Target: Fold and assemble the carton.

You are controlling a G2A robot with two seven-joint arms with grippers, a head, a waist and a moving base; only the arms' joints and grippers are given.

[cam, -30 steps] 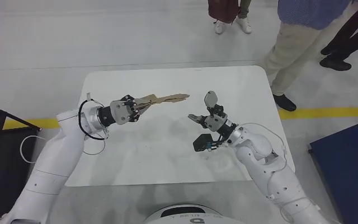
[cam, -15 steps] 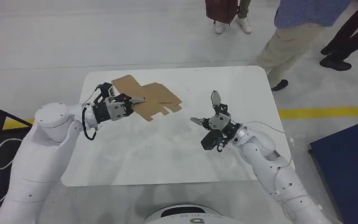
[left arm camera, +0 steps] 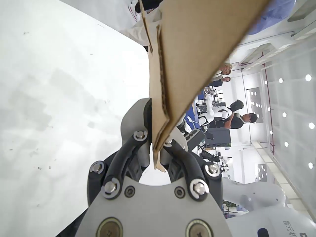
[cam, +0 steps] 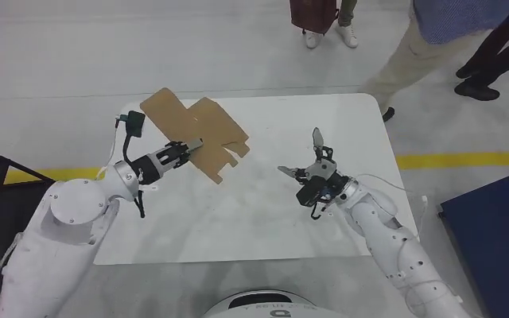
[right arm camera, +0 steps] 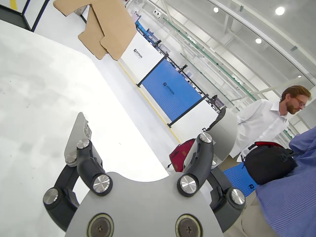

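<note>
A flat brown cardboard carton point(cam: 195, 131) is held in the air above the far left part of the white table point(cam: 262, 230). My left gripper point(cam: 193, 146) is shut on its near edge. In the left wrist view the folded cardboard carton point(left arm camera: 182, 50) runs up from between the fingers point(left arm camera: 158, 146). My right gripper point(cam: 304, 155) is open and holds nothing, a little to the right of the table's middle, well apart from the carton. In the right wrist view the carton point(right arm camera: 101, 13) hangs far beyond the open right gripper point(right arm camera: 150, 134).
The table point(cam: 334, 119) has bare room between the arms and along its front. People stand on the floor past the far right corner. A yellow floor line point(cam: 453, 160) runs to the right of the table.
My left arm has drawn back and swung the carton from edge-on to broad-side up, lifting it toward the far left. My right gripper has shifted slightly right and stayed open.
</note>
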